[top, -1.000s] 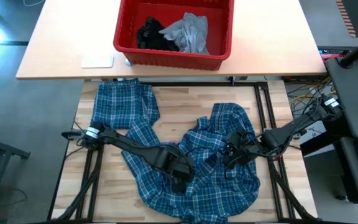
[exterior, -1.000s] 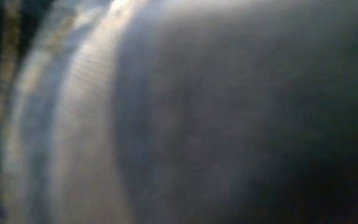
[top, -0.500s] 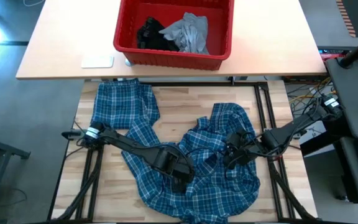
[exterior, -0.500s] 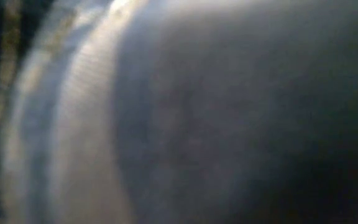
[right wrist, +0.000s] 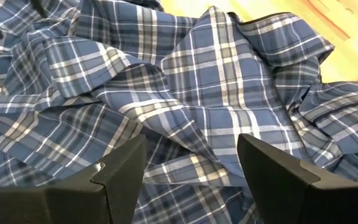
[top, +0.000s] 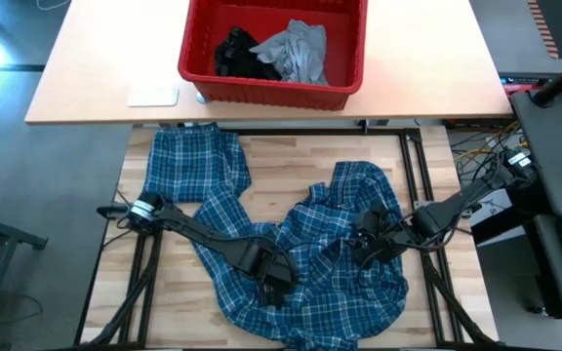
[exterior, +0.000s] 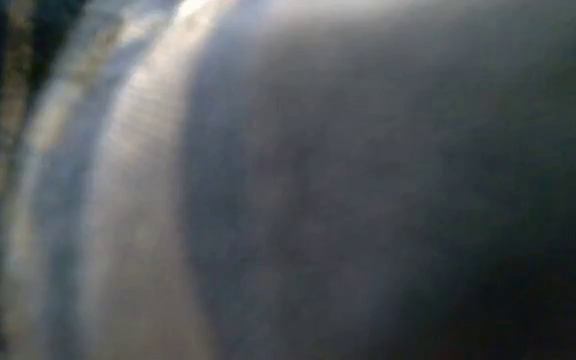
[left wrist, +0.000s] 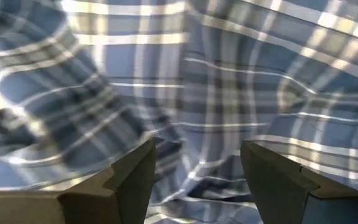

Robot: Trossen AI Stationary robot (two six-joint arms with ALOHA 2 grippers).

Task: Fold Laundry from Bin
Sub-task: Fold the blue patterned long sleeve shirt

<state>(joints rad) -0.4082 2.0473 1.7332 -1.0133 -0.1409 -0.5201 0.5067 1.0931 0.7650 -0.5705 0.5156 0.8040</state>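
The blue-and-white plaid shirt (top: 301,244) lies crumpled on the wooden table, one part stretched flat toward the far left corner (top: 193,161). My left gripper (top: 274,286) is open, low over the shirt's near middle, with plaid cloth (left wrist: 197,106) filling its wrist view. My right gripper (top: 361,249) is open just above the shirt's right part (right wrist: 210,93). The red bin (top: 195,73) stands on the desk beyond the table and holds the grey T-shirt (top: 299,51) and the black garment (top: 237,54). My left gripper's open fingers (left wrist: 129,180) point down into the shirt's folds near its middle; I cannot tell whether they touch the cloth. My right gripper touches nothing.
A tan desk (top: 86,78) with a small white pad (top: 152,96) lies beyond the table's far edge. Bare wood (top: 281,171) shows between the shirt's two parts. Something close to the lens fills the low view (exterior: 288,180).
My left gripper has gone down and a little toward the table's near left, closer to the shirt. The shirt and my right gripper have kept still.
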